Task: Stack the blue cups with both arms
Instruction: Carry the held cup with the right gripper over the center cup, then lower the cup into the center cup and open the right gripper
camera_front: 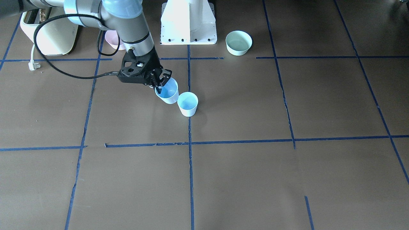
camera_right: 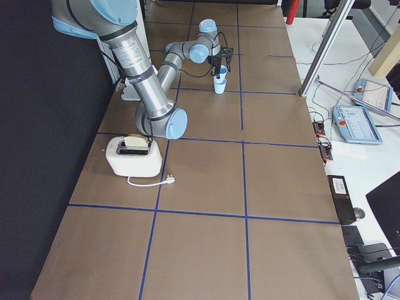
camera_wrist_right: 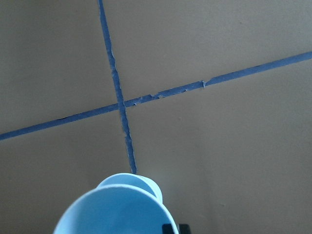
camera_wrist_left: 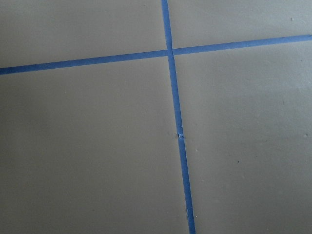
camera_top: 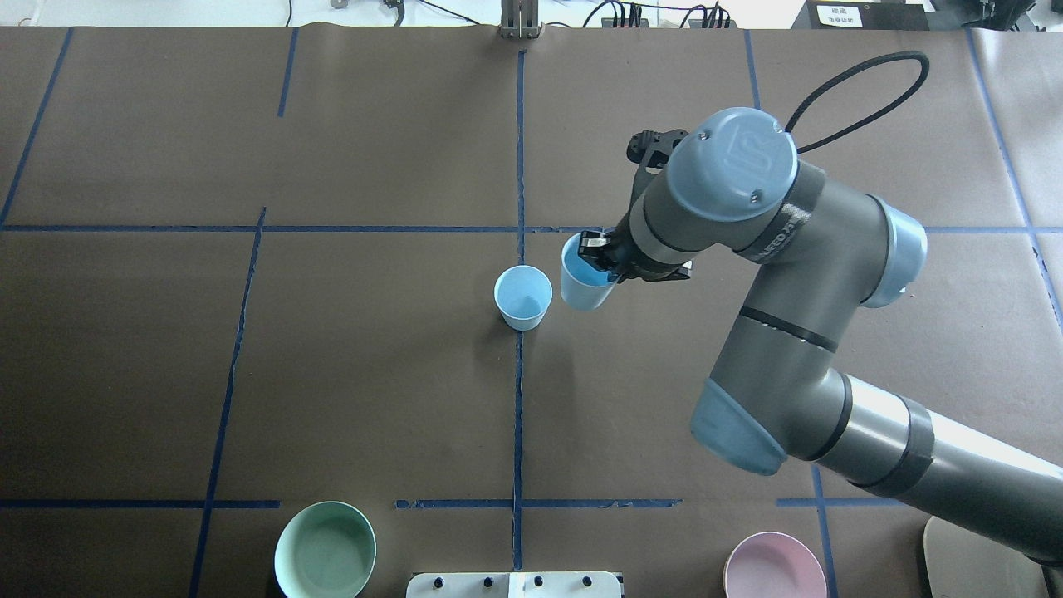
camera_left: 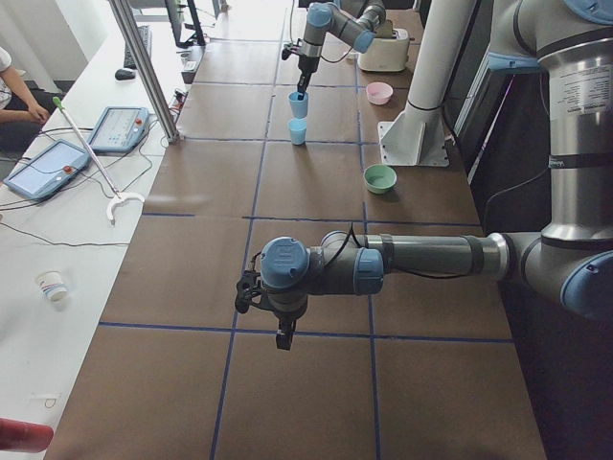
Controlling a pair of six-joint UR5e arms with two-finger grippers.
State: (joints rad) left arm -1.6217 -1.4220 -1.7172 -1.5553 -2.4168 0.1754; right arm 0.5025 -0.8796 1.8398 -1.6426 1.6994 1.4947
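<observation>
**Item 1. Standing cup** (camera_front: 188, 103): pale blue, upright on the table (camera_front: 287, 179), mouth open and empty. It serves as the reference point for all entries below.

**Item 2. Held cup** (camera_front: 167, 91): same make. It is just beside the standing cup on the right arm's side, with the rims near but apart. It tilts, and appears to hang clear of the table, though no view shows the gap under its base plainly.

**Item 3. Right gripper** (camera_front: 161, 81): pinched onto the held cup's rim on the side away from the standing cup. One finger seems to sit inside the wall and one outside, with the jaws nearly together.

**Item 4. Left gripper** (camera_left: 285, 337): well apart from the standing cup, far down the table. It is seen only from the side, so I cannot tell whether it is open or closed. Its wrist camera shows bare table and tape only.

**Item 5. Mint-green bowl** (camera_front: 238, 42) and **pink bowl** (camera_top: 774, 566): both well apart from the standing cup, toward the robot's base.

**Status:** By my reading the grasp is made and the carry is near its end. Centring the held cup over the standing cup, lowering it in and letting go remain. The left arm has no share in the work as things stand.
</observation>
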